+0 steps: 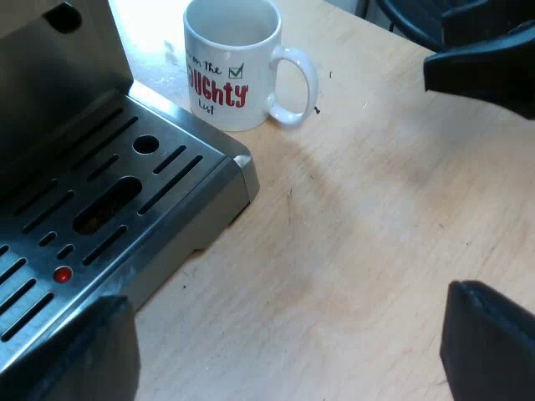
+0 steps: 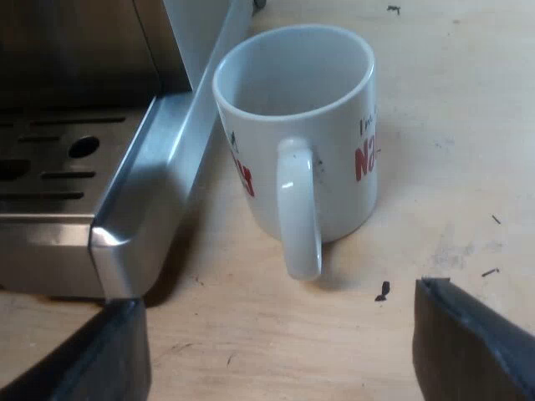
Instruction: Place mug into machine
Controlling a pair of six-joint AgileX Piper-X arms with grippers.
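Note:
A white mug (image 1: 234, 63) with red and black lettering stands upright and empty on the wooden table, close beside the corner of the espresso machine's steel drip tray (image 1: 109, 209). Its handle (image 2: 298, 209) points toward my right gripper (image 2: 280, 347), which is open, with the fingers spread wider than the mug and a short way off it. My left gripper (image 1: 284, 338) is open too, low over the table by the drip tray's edge, with nothing between its fingers. In the left wrist view, a dark part of the right gripper (image 1: 481, 63) hangs off the mug's handle side.
The drip tray (image 2: 50, 159) has slots, a round hole and a small red float button (image 1: 62, 273). The machine's steel body (image 1: 50, 58) rises behind the tray. Bare wooden tabletop (image 1: 376, 217) lies around the mug, with a few dark specks (image 2: 382, 290).

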